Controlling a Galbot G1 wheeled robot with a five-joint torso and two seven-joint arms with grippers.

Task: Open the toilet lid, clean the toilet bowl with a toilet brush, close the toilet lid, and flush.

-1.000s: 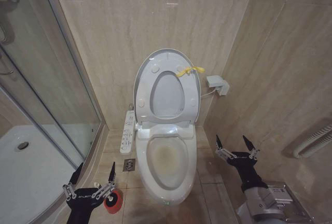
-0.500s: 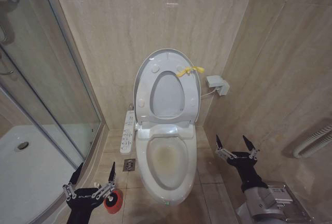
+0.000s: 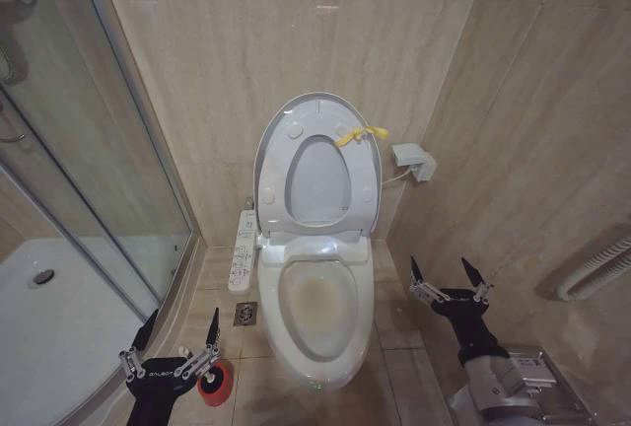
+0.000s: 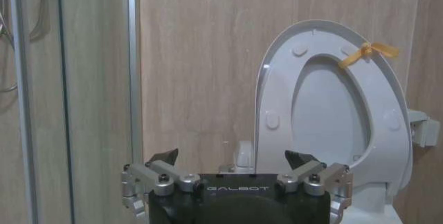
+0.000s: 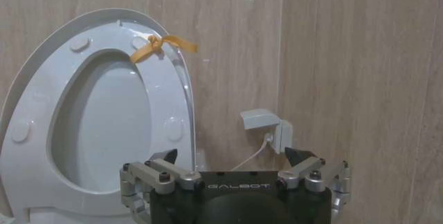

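Already the toilet lid (image 3: 317, 165) stands upright against the wall, leaving the stained toilet bowl (image 3: 317, 303) exposed; brushing comes next. Left gripper (image 3: 179, 339) hovers, jaws spread, with the toilet brush (image 3: 214, 382) just beside and below its inner jaw. Right gripper (image 3: 450, 278) waits beside the bowl, jaws spread; the left needs to drop and close on the handle.

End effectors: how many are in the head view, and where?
2. The left end effector, open, is above the red brush holder; the right end effector, open, is beside the toilet bowl.
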